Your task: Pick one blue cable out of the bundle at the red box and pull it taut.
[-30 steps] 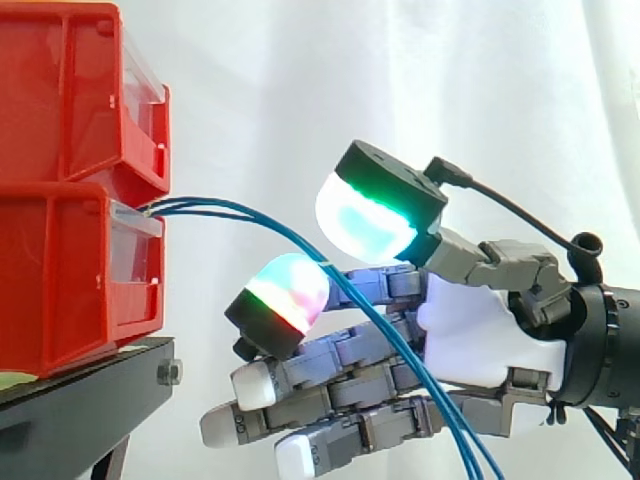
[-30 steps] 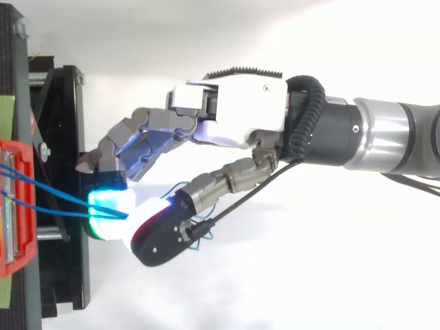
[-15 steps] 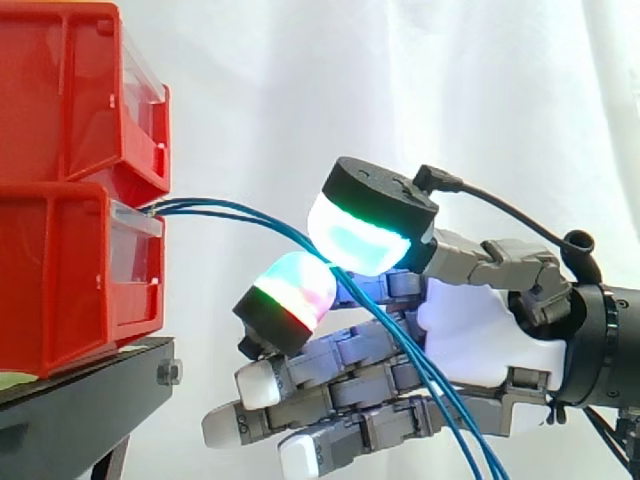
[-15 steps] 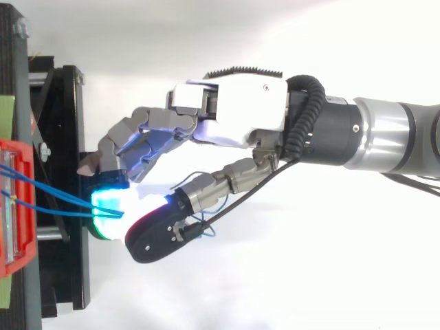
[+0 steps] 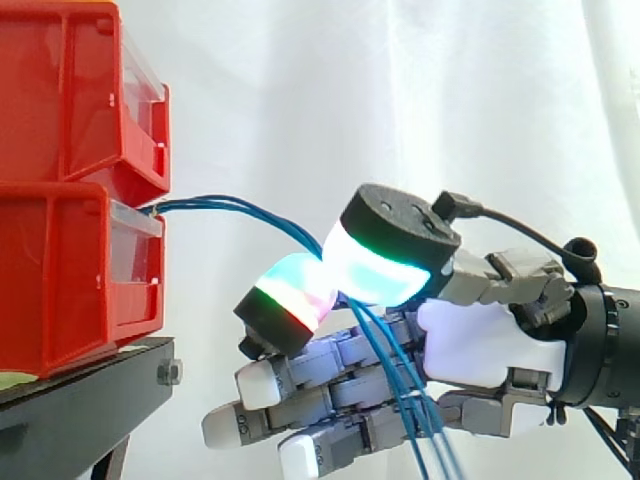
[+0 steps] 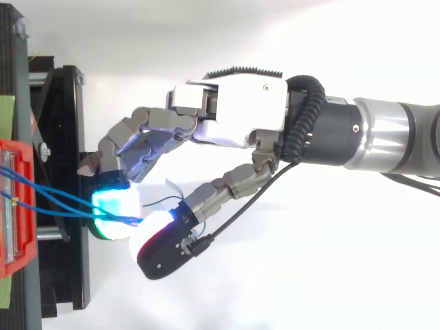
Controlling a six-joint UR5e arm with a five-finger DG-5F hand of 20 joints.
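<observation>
Okay so the hand [image 5: 480, 340] has its thumb and one finger curled in, with the glowing pads [image 5: 385, 265] pinched together on the blue cables [image 5: 225, 202]. Those come out of the front of the lower red bin [image 5: 60, 280] on the black stand [image 5: 90, 390], arc over to the pinch, then drop across the other fingers and get cut off at the bottom edge of the side view. Honestly can't tell how many strands are actually caught between the pads, since the thumb pad hides the contact spot from the side and the glow washes it out from above.
</observation>
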